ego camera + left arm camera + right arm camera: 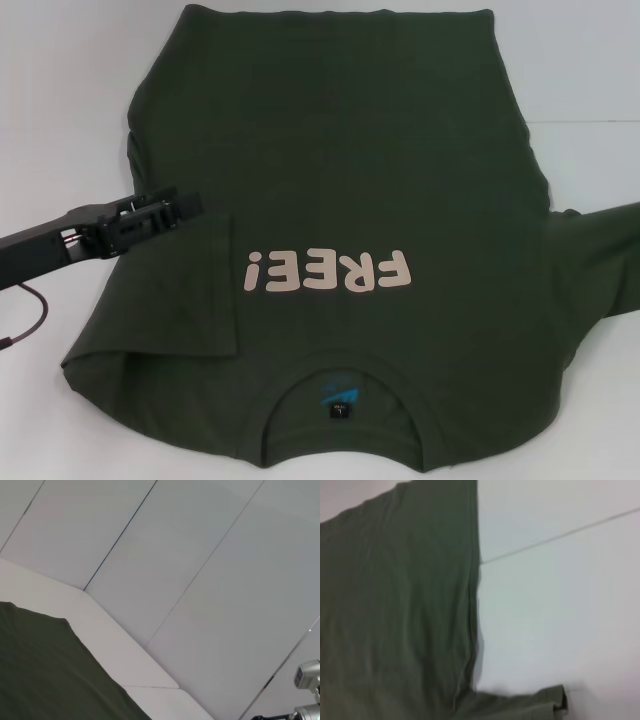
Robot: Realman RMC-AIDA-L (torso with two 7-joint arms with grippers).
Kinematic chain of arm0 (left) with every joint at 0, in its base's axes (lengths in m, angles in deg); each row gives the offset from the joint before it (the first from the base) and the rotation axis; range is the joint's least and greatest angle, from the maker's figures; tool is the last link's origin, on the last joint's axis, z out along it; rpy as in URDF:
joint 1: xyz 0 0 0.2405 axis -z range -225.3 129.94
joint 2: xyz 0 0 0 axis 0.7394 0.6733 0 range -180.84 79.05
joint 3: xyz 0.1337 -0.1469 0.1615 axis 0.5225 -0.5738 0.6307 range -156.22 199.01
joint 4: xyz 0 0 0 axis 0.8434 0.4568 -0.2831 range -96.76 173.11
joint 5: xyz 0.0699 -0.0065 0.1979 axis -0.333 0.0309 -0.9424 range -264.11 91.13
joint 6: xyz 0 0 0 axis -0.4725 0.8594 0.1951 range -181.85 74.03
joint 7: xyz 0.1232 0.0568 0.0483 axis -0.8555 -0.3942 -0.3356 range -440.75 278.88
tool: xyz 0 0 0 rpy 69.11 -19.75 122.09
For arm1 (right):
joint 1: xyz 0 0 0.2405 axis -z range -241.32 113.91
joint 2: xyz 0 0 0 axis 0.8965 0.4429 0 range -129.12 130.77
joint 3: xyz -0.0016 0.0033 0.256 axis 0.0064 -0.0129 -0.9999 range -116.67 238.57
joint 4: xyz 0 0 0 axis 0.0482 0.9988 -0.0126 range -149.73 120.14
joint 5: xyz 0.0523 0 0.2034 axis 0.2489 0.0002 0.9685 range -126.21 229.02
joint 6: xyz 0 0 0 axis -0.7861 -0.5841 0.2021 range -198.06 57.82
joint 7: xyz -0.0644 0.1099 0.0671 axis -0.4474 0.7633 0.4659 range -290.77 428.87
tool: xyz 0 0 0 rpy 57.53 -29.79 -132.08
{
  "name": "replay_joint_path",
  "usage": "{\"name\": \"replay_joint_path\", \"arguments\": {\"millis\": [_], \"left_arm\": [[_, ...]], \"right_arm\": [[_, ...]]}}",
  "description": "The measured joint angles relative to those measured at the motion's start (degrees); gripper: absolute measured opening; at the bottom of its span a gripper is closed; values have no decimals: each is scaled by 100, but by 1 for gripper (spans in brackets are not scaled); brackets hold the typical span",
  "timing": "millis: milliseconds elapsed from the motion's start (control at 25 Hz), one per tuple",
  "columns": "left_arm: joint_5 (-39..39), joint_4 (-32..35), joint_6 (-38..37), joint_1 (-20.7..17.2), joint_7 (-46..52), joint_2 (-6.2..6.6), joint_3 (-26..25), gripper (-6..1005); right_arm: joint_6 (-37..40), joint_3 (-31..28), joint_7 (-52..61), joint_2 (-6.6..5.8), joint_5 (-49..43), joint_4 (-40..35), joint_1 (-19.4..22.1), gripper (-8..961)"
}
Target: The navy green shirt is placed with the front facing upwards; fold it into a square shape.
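Across the white bench (60, 120) lies the navy green shirt (340, 180), front side up, with its ribbed collar (345, 372) nearest the robot and its hem at the far edge. Pale pink "FREE!" lettering (328, 272) runs across the chest, reading upside down from the head view, and a small blue label (336, 395) sits inside the neck opening. On the robot's left, the sleeve (175, 300) has been folded inward so that it lies flat on top of the chest, its edge forming a slanted line just beside the lettering. On the robot's right, the other sleeve (600, 260) is pulled outward and lifted off the bench, unfolded. From the left side a dark arm reaches in, and the left end effector (170, 208) sits low over the shirt's left flank, just above the folded sleeve; whether its fingers are parted or closed I cannot tell, since they merge with the dark cloth beneath. The left wrist view shows a corner of the shirt (45, 670) on the bench, with pale wall panels (200, 570) behind and part of a silver robot arm at the lower right. The right wrist view looks down on the shirt's side edge (395, 605) and the tip of the lifted sleeve (540, 700) above the white surface. The right end effector itself appears in none of the views.
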Motion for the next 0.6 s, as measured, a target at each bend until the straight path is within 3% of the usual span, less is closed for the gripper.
{"name": "replay_joint_path", "arguments": {"millis": [360,600], "left_arm": [[139,-27,-51,-7,11,-3,-46,560],[149,-39,-52,-6,16,-13,-46,556]], "right_arm": [[-313,47,223,-50,-9,55,-304,12],[-126,105,228,-22,-12,114,-492,13]]}}
